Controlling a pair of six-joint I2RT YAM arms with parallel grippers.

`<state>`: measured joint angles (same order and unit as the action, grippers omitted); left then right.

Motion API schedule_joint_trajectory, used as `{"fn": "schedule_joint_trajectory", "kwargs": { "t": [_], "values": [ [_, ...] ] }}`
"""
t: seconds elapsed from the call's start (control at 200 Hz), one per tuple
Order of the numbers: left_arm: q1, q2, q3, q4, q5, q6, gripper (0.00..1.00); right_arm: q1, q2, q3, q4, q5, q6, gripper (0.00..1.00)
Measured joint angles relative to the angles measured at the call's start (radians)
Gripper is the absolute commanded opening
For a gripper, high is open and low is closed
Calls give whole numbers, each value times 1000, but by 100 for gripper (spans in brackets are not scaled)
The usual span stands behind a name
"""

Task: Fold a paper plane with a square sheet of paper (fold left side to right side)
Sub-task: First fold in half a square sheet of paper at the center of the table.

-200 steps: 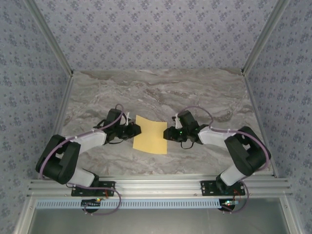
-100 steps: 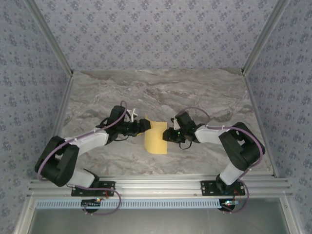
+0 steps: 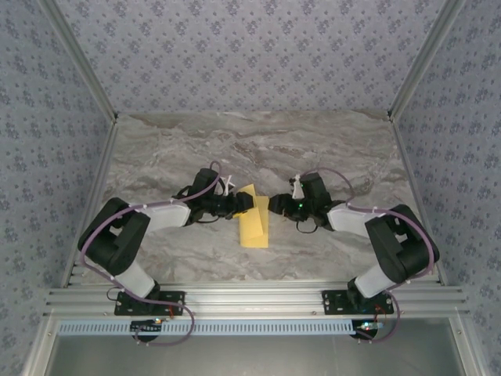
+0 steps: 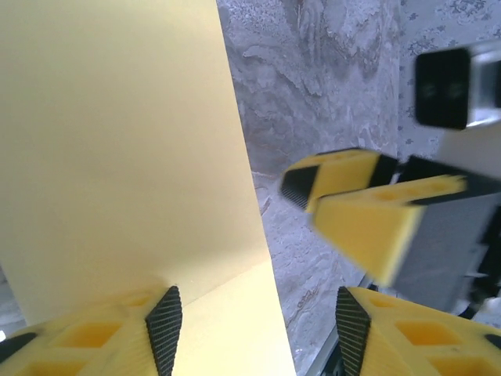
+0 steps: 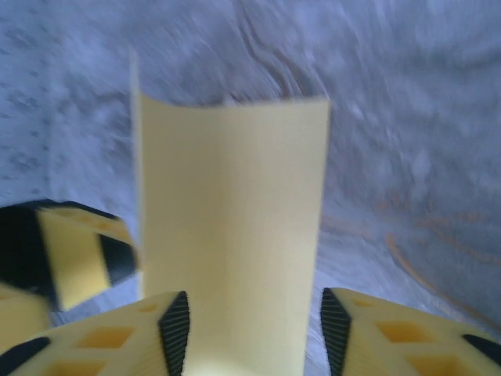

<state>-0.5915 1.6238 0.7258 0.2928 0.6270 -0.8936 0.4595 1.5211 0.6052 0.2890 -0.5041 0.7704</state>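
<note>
Top external: paper (image 3: 254,231) (folded) between left end effector (image 3: 244,204), right end effector (image 3: 275,205).

The left arm (image 3: 117,243) and right arm (image 3: 399,247) have bulky black joints and white forearm shells. A thin lilac cable (image 3: 160,205) runs along each. Small black base plates (image 3: 149,301) sit under them. The fingers (image 4: 94,341) are yellow blocks with square hollows and black ribbed pads (image 4: 164,333).
</note>
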Motion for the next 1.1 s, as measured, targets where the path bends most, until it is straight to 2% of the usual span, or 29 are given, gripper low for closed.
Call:
{"fn": "schedule_joint_trajectory", "kwargs": {
  "t": [0.17,0.375,0.49,0.67,0.769,0.869,0.949,1.099],
  "values": [
    [-6,2,0,0,-12,3,42,-12,-1,0,140,-70,78,59],
    [-13,7,0,0,-16,2,38,5,106,50,205,-132,131,56],
    [-18,16,0,-1,-19,2,36,26,163,79,209,-154,142,44],
    [-18,16,0,-1,-19,2,37,39,197,100,194,-178,147,13],
    [-18,15,0,-6,-29,5,42,39,198,110,144,-172,124,4],
    [-18,2,4,-47,-61,24,48,38,196,117,78,-154,89,4],
    [-18,-22,16,-113,-108,44,56,38,192,121,14,-128,52,4],
    [-19,-58,49,-243,-206,76,61,38,189,127,-70,-87,3,5]
  ]
}}
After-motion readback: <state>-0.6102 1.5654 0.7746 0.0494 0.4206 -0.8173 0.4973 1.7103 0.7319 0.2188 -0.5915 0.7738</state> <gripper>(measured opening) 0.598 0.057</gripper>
